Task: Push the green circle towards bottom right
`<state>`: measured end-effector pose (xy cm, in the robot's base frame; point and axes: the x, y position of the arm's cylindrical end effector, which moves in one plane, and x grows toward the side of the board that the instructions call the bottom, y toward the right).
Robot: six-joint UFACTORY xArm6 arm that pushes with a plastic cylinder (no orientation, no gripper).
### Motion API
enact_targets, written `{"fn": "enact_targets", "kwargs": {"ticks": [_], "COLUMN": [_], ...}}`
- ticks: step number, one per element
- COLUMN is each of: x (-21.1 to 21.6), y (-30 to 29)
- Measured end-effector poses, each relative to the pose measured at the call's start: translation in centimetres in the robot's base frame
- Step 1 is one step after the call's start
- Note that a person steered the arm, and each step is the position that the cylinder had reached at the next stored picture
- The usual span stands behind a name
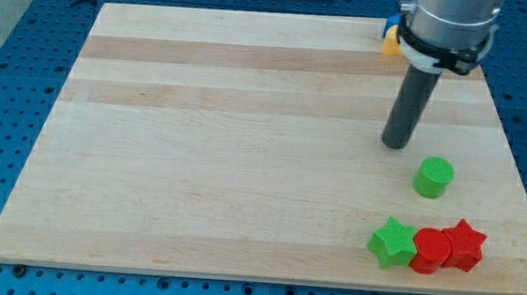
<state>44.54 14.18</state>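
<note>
The green circle (433,177) is a short green cylinder on the wooden board (245,146), at the view's right, below the middle. My tip (396,144) rests on the board just up and to the left of the green circle, a small gap apart from it. The dark rod rises from the tip toward the view's top.
A green star (393,242), a red circle (431,251) and a red star (464,244) sit in a touching row at the bottom right. A yellow block (390,44) and a blue block (387,27) are partly hidden behind the arm at the top right.
</note>
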Motion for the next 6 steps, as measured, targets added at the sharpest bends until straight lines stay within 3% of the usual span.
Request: {"fn": "enact_targets", "kwargs": {"ticks": [1,3,5,6], "x": [3.1,5.7,2.5,2.1], "y": [-0.1,5.3,6.6,10.5]}}
